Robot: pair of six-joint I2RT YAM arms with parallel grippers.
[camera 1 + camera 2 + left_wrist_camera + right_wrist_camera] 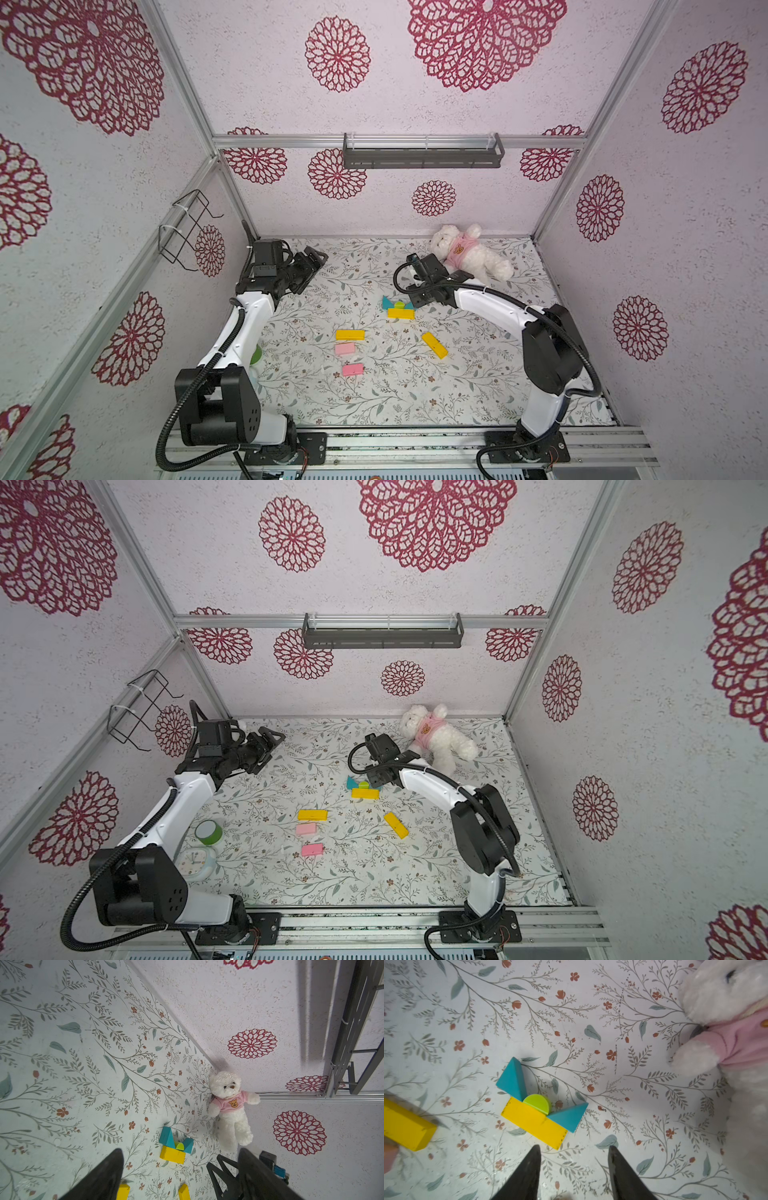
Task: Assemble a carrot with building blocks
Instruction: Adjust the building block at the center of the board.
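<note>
The started carrot lies mid-table: one yellow bar point(401, 313) point(533, 1122) with two teal triangles point(511, 1080) point(569, 1118) and a lime-green half-disc point(537, 1103) along its far edge. Loose building blocks lie nearer the front: two yellow bars point(350, 334) point(434, 345) and two pink rectangles point(345, 348) point(352, 369). My right gripper point(574, 1147) point(415, 302) hovers just right of the figure, open, nothing between its fingers. My left gripper point(318, 257) point(180, 1150) is raised at the back left, open and empty.
A white plush bear point(469, 253) in a pink shirt lies at the back right, close behind the right wrist. A green tape roll point(208, 832) and a small clock point(194, 861) sit by the left arm's base. A wire basket point(187, 232) hangs on the left wall.
</note>
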